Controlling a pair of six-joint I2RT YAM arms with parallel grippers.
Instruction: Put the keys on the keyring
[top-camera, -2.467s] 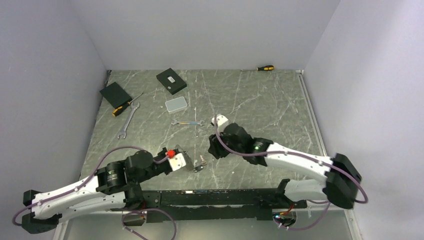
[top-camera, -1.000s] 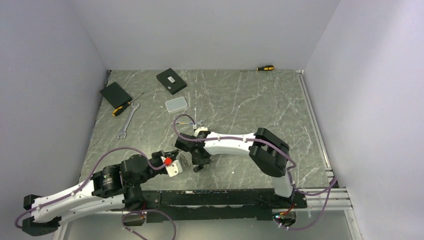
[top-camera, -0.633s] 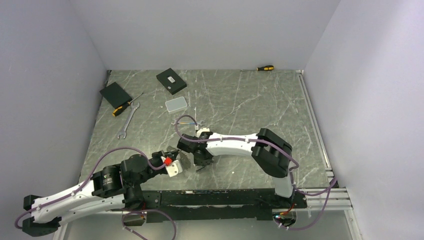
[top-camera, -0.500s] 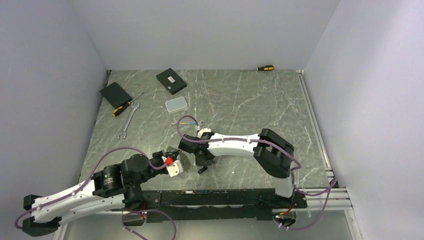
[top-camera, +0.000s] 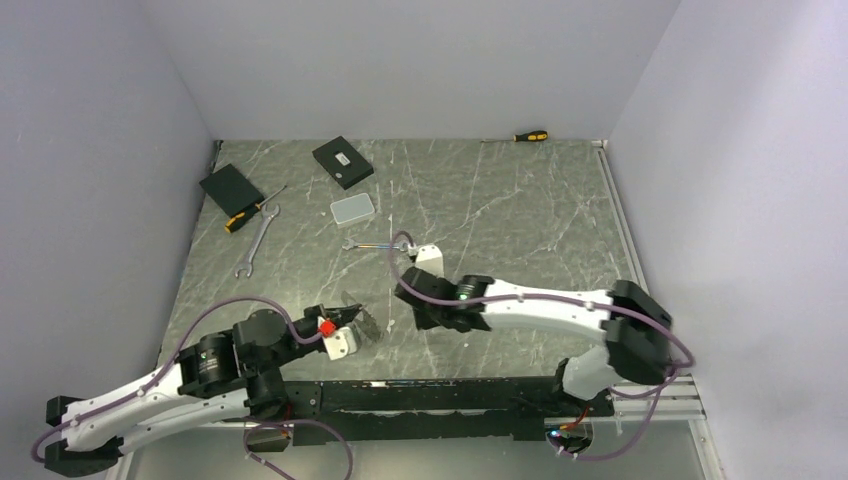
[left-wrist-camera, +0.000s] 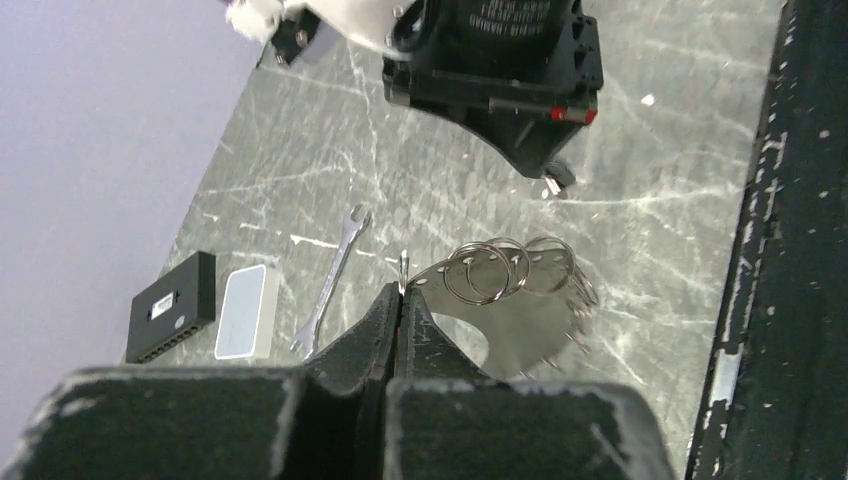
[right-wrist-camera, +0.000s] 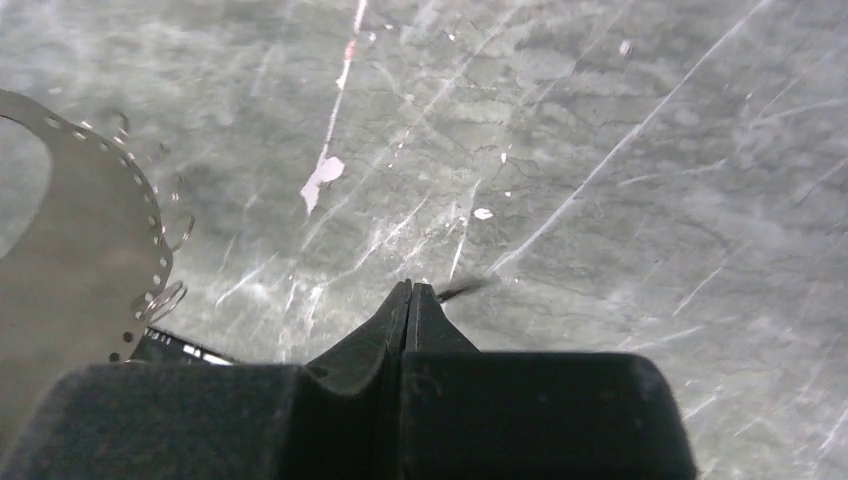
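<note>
My left gripper is shut on the keyring, a flat silvery crescent plate with holes and several small split rings. In the left wrist view my jaws pinch its thin edge and the keyring hangs well above the table. My right gripper points down a little to its right. In the right wrist view it is shut, and a thin dark blurred key sticks out at the tip. The key also shows small under the right gripper. The keyring's rim lies at the left of that view.
A small wrench lies just behind the right gripper. A larger wrench, a screwdriver, two black boxes and a pale case are at the back left. Another screwdriver lies by the back wall. A black rail runs along the front.
The right arm has unfolded and its gripper has moved right, away from the left gripper. The key no longer lies on the table. The left gripper still holds the keyring.
</note>
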